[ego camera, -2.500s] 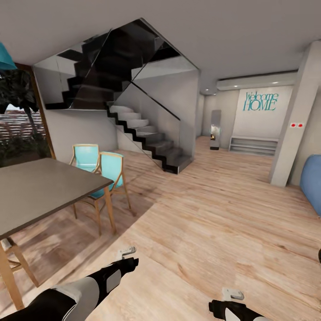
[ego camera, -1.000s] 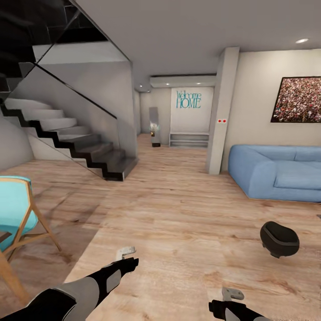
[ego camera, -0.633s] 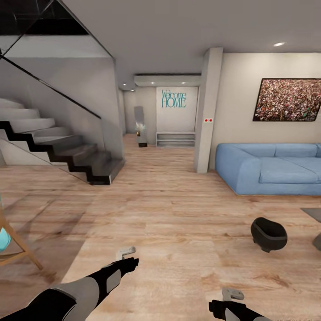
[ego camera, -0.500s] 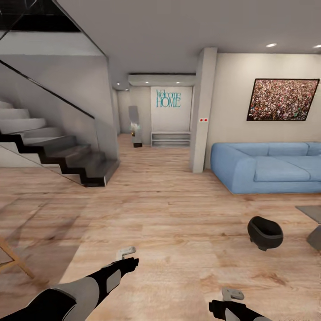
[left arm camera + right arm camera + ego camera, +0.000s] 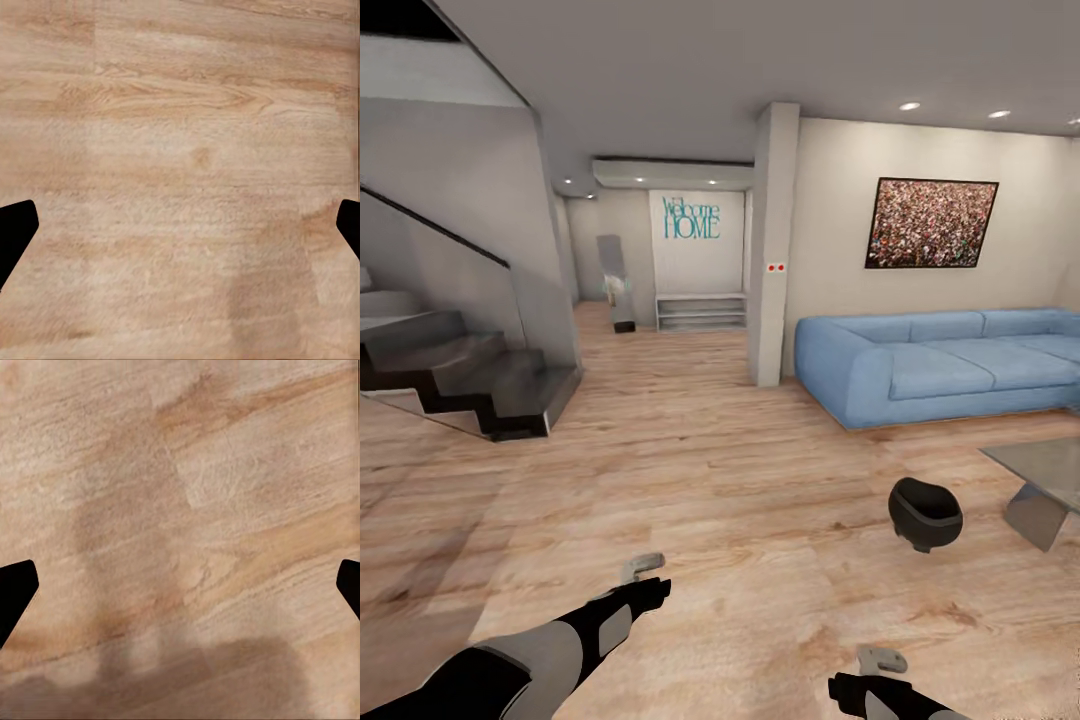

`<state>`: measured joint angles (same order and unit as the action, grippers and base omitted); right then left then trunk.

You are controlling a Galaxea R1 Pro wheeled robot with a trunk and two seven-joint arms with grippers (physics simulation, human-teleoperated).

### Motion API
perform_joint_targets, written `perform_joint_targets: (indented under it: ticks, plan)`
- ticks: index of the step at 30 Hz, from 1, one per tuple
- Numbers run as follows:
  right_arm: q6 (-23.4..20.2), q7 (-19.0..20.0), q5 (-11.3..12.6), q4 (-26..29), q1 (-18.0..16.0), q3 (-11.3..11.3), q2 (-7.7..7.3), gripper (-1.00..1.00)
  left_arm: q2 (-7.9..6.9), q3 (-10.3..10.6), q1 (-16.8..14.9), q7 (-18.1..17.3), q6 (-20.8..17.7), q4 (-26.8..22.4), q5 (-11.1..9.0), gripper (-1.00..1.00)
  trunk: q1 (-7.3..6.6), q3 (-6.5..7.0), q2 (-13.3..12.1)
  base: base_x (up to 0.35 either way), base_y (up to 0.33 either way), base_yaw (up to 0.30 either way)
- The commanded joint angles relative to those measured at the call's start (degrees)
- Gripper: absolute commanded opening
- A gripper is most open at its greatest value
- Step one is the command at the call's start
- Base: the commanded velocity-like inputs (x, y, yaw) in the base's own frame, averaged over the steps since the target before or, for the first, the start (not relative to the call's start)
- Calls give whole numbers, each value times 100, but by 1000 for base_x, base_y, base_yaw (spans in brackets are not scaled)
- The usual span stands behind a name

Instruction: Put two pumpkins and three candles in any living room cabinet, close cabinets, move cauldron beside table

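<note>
The cauldron (image 5: 925, 512) is found upright on the plank floor (image 5: 740, 480), near the corner of the glass tabletop (image 5: 1042, 462) but apart from it, in front of the blue sofa (image 5: 950, 365). Both the left pincer (image 5: 180, 229) and the right pincer (image 5: 180, 589) are released, with jaws spread wide over bare floor. An approach towards the cauldron is judged to be the step in hand; the base should be squared to it before any reach. The tabletop is cut off at the frame edge.
</note>
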<state>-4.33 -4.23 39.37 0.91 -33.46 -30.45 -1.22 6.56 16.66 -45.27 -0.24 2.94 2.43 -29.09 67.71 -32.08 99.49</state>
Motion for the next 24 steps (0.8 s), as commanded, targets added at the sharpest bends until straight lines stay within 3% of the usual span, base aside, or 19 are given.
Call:
perform_joint_targets:
  ticks: [1,21,24]
  plan:
    - [-32,-25,35,8,-3,-48,-1,100,3,48,-10,-3,31,21,-45,100,2,-8,3,290,219,-294]
    - [-32,-25,31,12,-3,-48,-1,100,3,48,-9,-3,31,21,-45,100,2,-17,3,290,219,-293]
    - [-26,-25,35,10,-3,-48,-1,100,3,48,-8,-3,31,21,-45,100,2,-17,3,290,219,-114]
